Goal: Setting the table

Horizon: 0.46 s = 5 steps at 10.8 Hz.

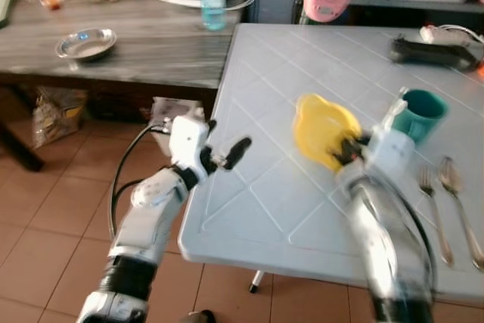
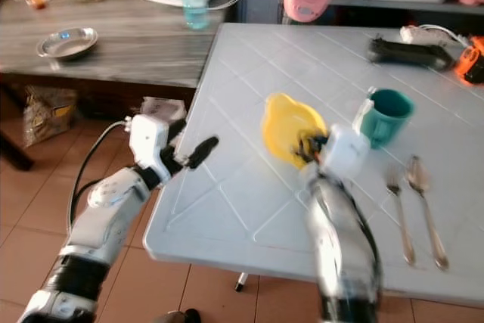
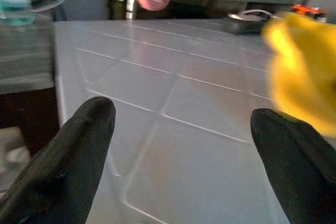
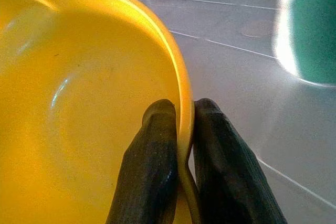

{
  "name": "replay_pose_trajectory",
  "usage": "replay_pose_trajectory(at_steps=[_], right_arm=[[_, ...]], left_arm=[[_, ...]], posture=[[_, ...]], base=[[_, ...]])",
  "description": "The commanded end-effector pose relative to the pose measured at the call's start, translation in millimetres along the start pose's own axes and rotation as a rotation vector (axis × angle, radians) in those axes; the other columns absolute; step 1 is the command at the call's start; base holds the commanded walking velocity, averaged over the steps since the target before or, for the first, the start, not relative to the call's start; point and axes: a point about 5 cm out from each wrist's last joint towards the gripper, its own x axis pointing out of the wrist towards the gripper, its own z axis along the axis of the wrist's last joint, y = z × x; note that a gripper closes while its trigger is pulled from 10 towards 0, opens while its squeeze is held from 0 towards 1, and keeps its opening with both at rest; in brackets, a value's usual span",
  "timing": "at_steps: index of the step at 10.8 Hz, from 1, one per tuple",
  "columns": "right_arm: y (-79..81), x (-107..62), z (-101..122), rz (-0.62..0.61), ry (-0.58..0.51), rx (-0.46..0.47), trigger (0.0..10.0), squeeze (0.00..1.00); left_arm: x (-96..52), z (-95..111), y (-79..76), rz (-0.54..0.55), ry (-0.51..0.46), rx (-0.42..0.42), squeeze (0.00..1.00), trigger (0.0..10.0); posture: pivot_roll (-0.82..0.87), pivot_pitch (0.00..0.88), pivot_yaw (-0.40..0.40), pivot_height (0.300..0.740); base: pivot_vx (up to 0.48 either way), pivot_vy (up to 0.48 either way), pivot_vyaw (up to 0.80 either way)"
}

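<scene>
— Gripper positions first, from the left: how are they placed?

— Left gripper [image 1: 227, 155] is held at the near left edge of the white surface [image 1: 272, 187], its two black fingers [image 3: 79, 145] spread wide with nothing between them. Further right, the right gripper [image 4: 178, 171] is pressed onto the rim of the yellow bowl [image 1: 324, 130], one finger inside the wall and one outside, so the bowl is pinched by its edge.

— And where is the bowl carried?

— It is tilted on its side above the middle of the surface, just left of the teal mug [image 1: 418, 113]. Whether its lower edge is touching the top cannot be told, since the arm is blurred.

— What can be counted as done?

— To the right of the bowl, the mug is seen standing upright, and a fork [image 1: 434, 213] and a spoon [image 1: 461, 209] are laid side by side near the front right edge. These pieces appear to be placed already.

— What is judged to be left?

— The bowl has not yet been set down flat; a bare spot between the mug and the cutlery, or just left of the fork, would seem to be meant for it. A metal dish [image 1: 86, 43] is also seen on the wooden counter [image 1: 151, 54] far left, well apart from the setting; whether it belongs to the task cannot be said.
</scene>
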Motion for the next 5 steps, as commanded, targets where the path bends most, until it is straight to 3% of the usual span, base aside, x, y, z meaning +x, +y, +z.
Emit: replay_pose_trajectory(at_steps=[1,2,3,4,5], right_arm=[[2.5,-5.7,11.3,0.019,-0.063,-0.017,0.0,0.00],[-3.2,-29.3,14.1,-0.007,-0.124,0.000,0.0,0.00],[-3.9,-33.1,14.4,-0.014,-0.133,0.011,0.0,0.00],[-5.0,-45.7,14.5,-0.029,-0.159,-0.052,4.0,0.00],[-6.8,-49.7,12.4,-0.045,-0.155,-0.055,10.0,0.00]], left_arm=[[1.6,-0.6,3.0,0.036,-0.001,0.016,0.00,10.0],[3.8,-4.0,6.7,0.083,-0.002,0.031,0.00,10.0],[4.0,-4.4,7.5,0.087,-0.001,0.034,0.00,10.0],[5.2,-5.8,11.4,0.117,0.006,0.031,0.00,10.0],[5.8,-7.2,13.4,0.135,0.015,0.021,0.00,10.0]], posture=[[0.04,0.075,0.022,0.740],[0.03,0.069,0.027,0.740],[0.03,0.069,0.027,0.740],[0.02,0.069,0.032,0.740],[0.01,0.070,0.036,0.740]], base=[[0.000,0.000,0.00],[0.000,0.000,0.00],[0.000,0.000,0.00],[0.000,0.000,0.00],[0.000,0.000,0.00]])
